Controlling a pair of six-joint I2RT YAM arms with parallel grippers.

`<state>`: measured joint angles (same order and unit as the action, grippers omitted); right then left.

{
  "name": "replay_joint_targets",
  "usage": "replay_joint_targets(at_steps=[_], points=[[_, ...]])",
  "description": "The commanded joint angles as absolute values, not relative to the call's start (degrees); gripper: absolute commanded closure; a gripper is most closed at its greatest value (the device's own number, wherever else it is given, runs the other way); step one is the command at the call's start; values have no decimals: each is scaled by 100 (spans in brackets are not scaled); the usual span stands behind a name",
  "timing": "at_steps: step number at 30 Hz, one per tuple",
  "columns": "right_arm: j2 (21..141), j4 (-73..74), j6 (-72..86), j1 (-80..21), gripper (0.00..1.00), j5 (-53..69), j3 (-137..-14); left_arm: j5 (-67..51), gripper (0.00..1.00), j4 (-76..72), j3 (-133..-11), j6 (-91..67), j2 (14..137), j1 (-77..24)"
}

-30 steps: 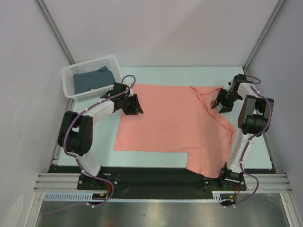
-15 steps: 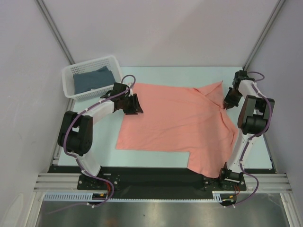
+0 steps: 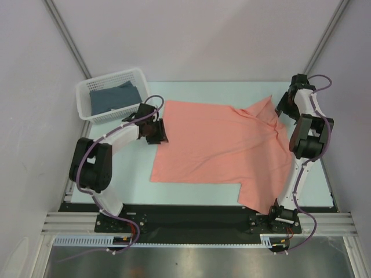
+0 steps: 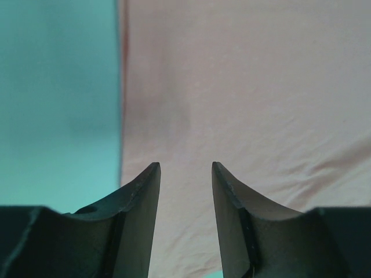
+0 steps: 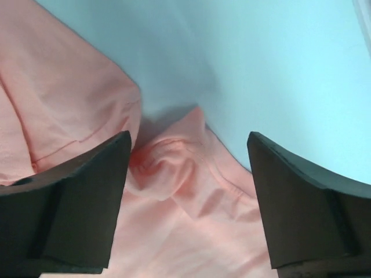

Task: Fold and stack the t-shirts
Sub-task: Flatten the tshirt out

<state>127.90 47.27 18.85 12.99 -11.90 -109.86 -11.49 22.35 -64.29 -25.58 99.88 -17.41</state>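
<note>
Shirt (image 3: 220, 145) lay spread across centre of table (image 3: 197, 91). One sleeve was bunched at upper right, and the lower right corner trailed over the near edge.

Left gripper (image 4: 185, 168) sat on the shirt's left edge, fingers only narrowly parted, nothing clamped.

Right gripper (image 5: 188, 139) was spread wide over the bunched sleeve, holding nothing.

Risks:
- Right fingers closing on the wad could catch several layers, which would skew the fold.
- The left gap looked wide enough to take the edge, but it might slip off.
- The trailing corner could snag near the right arm base.

Basket (image 3: 87, 88) at upper left held a folded blue shirt (image 3: 113, 98).
</note>
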Motion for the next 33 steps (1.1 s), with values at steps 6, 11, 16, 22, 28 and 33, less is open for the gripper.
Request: replay_joint_targets(at_steps=[6,11,16,22,28,33], points=[[11703,6093,2408,1108,12,-2049,-10990,-18,54,3524,-5205,-3487,7903,-1784],[10469,5197,2584,441,23,-671,-8651,-176,48,3787,-4518,-4015,7243,-1811],[9986,4852,2487,-412,23,-465,-7465,-167,49,3850,-4150,-4508,7032,-1889],[9844,4579,2286,-571,25,-123,-7189,-281,57,3683,-3631,-5123,6934,-1925],[9765,4650,2241,-580,25,-141,-7190,-378,56,3656,-3253,-5642,6917,-1995],[9887,4562,2250,-580,27,-97,-7128,-229,55,3516,-3252,-5739,7189,-1995]])
